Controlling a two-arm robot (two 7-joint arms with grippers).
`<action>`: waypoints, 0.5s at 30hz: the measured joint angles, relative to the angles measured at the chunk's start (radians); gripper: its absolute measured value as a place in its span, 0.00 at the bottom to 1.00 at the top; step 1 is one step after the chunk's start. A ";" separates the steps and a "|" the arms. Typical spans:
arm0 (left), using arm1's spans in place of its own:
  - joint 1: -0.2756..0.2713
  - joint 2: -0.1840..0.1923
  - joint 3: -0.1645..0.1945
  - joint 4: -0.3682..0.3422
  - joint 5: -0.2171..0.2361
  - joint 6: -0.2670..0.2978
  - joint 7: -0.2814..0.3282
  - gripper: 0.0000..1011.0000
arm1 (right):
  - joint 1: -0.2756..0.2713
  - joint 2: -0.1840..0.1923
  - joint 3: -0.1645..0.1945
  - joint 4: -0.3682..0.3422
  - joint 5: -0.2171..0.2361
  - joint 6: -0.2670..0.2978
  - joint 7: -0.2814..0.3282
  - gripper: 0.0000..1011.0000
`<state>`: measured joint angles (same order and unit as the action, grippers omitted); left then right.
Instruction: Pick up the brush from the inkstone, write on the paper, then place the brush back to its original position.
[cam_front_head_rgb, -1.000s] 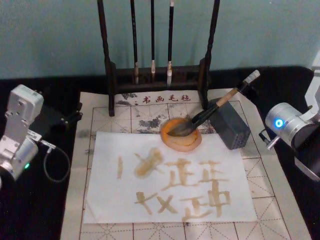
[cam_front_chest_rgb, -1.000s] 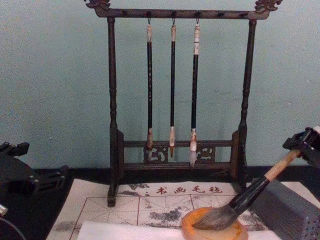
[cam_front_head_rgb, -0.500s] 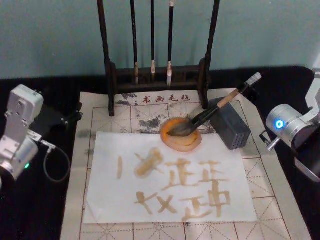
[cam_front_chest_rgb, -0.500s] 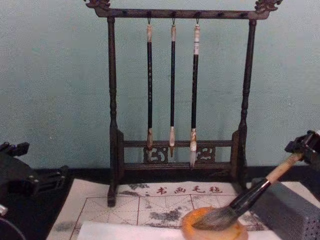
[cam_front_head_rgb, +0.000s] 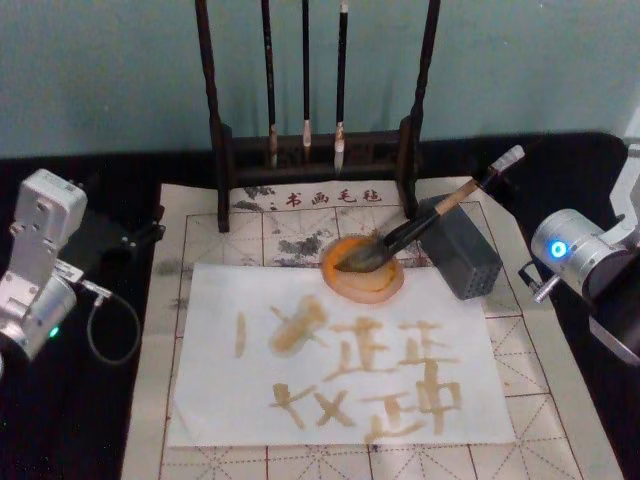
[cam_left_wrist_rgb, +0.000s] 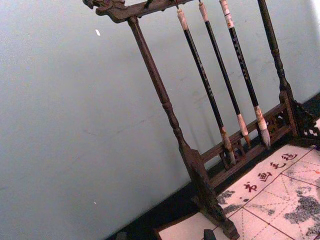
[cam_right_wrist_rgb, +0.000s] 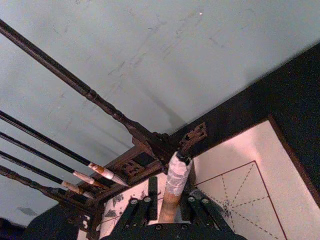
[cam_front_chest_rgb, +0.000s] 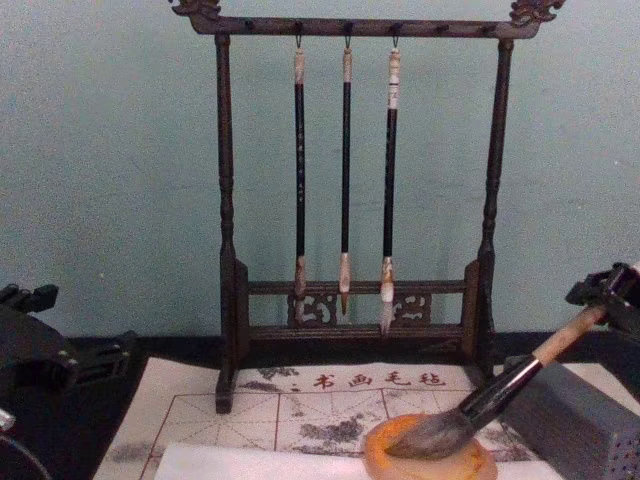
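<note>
- brush (cam_front_head_rgb: 420, 225) lay tip in inkstone (cam_front_head_rgb: 363, 270), handle on grey block (cam_front_head_rgb: 460, 252)
- right end effector (cam_right_wrist_rgb: 167, 202) spread around the handle top; left end effector (cam_front_head_rgb: 150, 232) parked, fingers unclear
- risk: retreating fingers could snag the handle, rolling brush onto paper (cam_front_head_rgb: 330, 355)

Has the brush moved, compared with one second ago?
Yes, slightly. In the chest view the brush has sunk at its upper end toward the grey block; its bristles stay in the inkstone.

In the chest view you see the right gripper (cam_front_chest_rgb: 612, 292) cut by the picture's edge, its jaws undiscernible around the brush (cam_front_chest_rgb: 500, 392). The inkstone (cam_front_chest_rgb: 428, 458) and paper (cam_front_chest_rgb: 250, 462) are cropped below. The mat's red characters (cam_front_head_rgb: 317, 197) are readable.
</note>
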<state>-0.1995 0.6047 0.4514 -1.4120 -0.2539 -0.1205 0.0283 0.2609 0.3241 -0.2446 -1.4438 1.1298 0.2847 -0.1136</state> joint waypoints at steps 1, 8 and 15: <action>0.000 0.000 0.000 0.000 0.000 0.000 0.000 0.99 | 0.000 0.000 0.000 0.000 0.000 0.000 0.000 0.26; 0.000 0.000 0.000 0.000 0.000 0.000 0.000 0.99 | 0.000 -0.001 0.000 0.000 -0.001 0.000 0.001 0.46; 0.000 0.000 0.000 0.000 0.000 0.000 0.000 0.99 | 0.000 -0.001 0.001 0.000 -0.001 0.000 0.001 0.70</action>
<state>-0.1995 0.6047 0.4514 -1.4119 -0.2539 -0.1205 0.0283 0.2612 0.3235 -0.2438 -1.4440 1.1286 0.2849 -0.1123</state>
